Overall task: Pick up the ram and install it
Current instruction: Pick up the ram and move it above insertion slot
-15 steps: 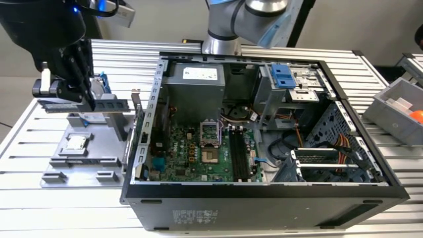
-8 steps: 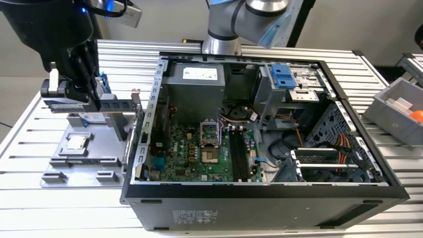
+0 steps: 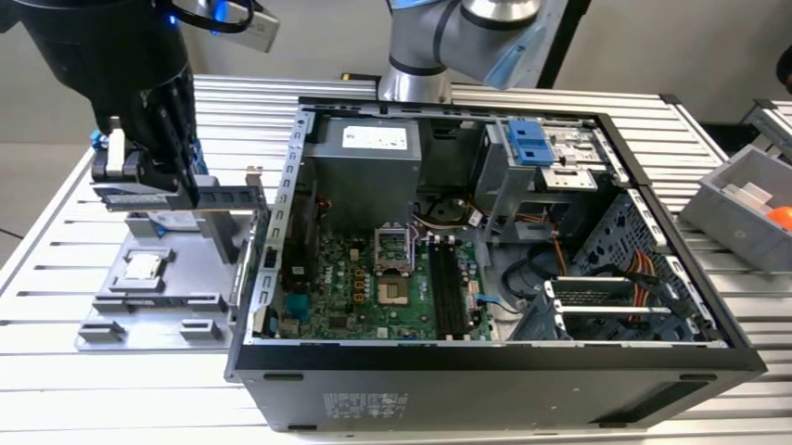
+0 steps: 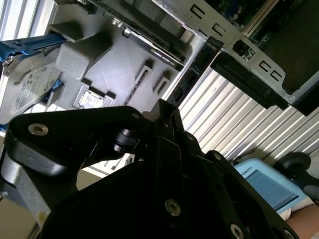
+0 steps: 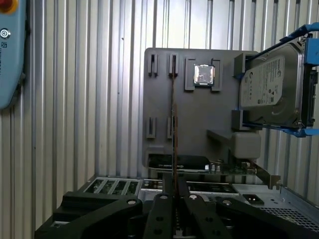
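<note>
The ram (image 3: 228, 196), a thin dark green board with black chips, hangs level above the grey fixture plate (image 3: 136, 311), just outside the open computer case's left wall in the exterior view. My gripper (image 3: 188, 188) is shut on it. In the first wrist view the ram (image 5: 174, 134) appears edge-on as a thin line running out from between the black fingers (image 5: 160, 211), over the plate's holder slots (image 5: 172, 64). In the second wrist view the ram (image 4: 199, 64) reaches toward the case edge. The motherboard's memory slots (image 3: 452, 283) lie inside the case.
On the plate sit a square processor chip (image 5: 204, 75), a silver hard drive in a blue frame (image 5: 271, 89) and an expansion card (image 5: 179, 162). The case (image 3: 495, 366) fills the table's middle. A grey bin (image 3: 743, 209) stands at the exterior view's right. The arm's base (image 3: 415, 74) is behind the case.
</note>
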Robot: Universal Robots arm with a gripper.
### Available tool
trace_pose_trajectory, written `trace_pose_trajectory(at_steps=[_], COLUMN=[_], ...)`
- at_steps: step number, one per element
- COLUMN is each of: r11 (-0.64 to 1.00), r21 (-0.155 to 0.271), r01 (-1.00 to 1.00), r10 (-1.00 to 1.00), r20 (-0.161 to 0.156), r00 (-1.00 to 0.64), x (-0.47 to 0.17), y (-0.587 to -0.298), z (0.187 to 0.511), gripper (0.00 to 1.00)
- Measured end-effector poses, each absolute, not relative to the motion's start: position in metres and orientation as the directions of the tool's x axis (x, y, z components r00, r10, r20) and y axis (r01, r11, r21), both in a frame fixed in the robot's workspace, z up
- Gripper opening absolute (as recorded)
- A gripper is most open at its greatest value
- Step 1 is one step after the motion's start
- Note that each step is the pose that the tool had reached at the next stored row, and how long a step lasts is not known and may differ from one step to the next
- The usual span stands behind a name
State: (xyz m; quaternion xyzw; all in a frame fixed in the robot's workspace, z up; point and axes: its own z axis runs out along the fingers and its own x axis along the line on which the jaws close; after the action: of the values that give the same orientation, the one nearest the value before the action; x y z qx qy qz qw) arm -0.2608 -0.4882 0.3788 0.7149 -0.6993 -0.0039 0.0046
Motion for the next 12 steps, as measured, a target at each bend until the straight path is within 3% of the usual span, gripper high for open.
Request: trace_pose_trajectory(at_steps=[12], r11=[-0.022], r21=[0.012], r01=[-1.000], r10=[-1.000], r20=[0.001], r00=[0.022], x=[-0.246], y=[-0.488], z=[0.379], gripper=[0.00])
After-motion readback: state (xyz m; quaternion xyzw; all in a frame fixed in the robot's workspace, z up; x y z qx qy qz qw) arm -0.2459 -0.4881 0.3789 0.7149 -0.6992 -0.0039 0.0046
